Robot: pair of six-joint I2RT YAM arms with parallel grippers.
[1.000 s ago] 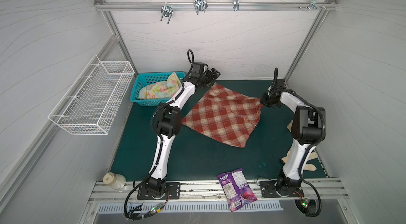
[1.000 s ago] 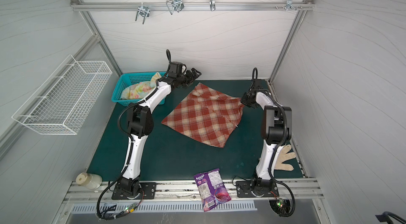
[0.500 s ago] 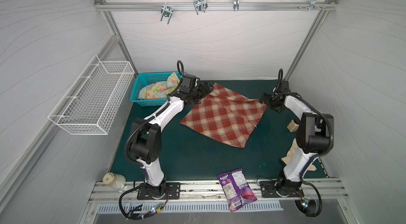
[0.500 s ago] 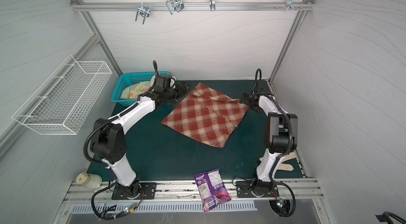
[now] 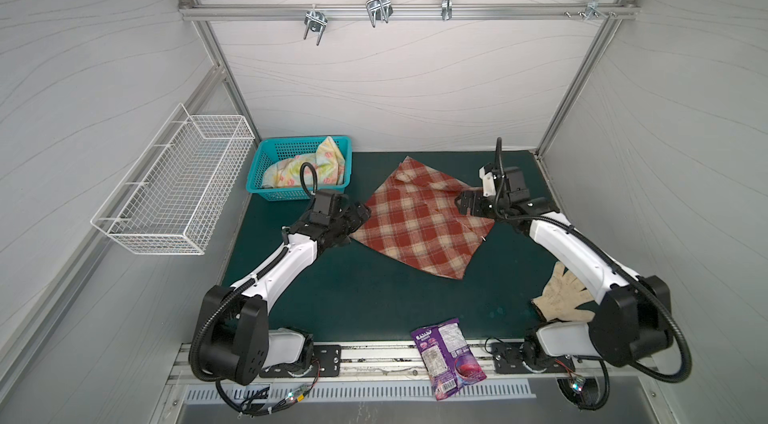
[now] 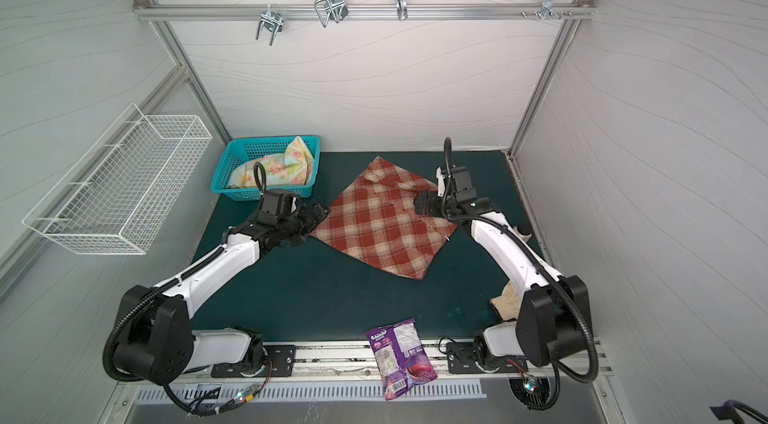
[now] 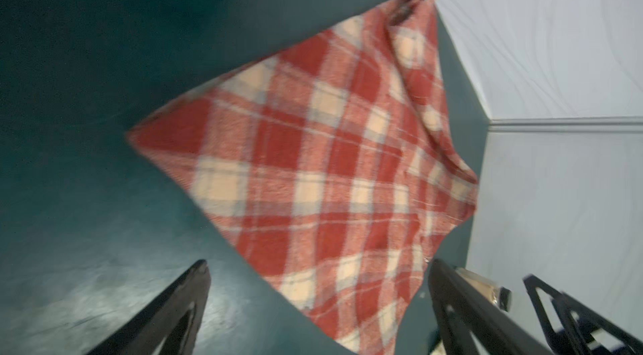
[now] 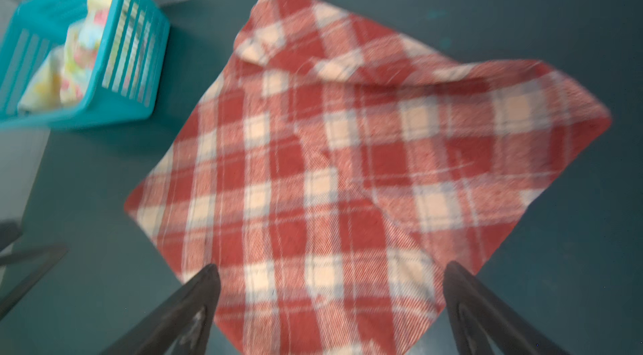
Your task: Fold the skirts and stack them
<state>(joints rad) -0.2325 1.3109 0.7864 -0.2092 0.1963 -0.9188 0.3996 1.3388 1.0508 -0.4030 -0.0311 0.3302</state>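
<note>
Risk sits mainly with the cloth. Far left, the floral skirt (image 5: 309, 168) lies bunched in the teal basket (image 5: 286, 193), not yet folded; lifted by one corner, it could snag on the rim. The left arm (image 5: 282, 260) reaches low and forward, its left fingers (image 7: 188, 294) spread wide and empty, just beside the left corner of the plaid skirt (image 5: 419, 222). That skirt lies spread on the green worktop (image 5: 353, 297), its far edge rumpled and turned over; folding from here may trap that wrinkle. The right arm (image 5: 573, 249) bends inward above the skirt's right side, right fingers (image 8: 195, 301) spread and holding nothing. A shallow pinch could drag the cloth.
</note>
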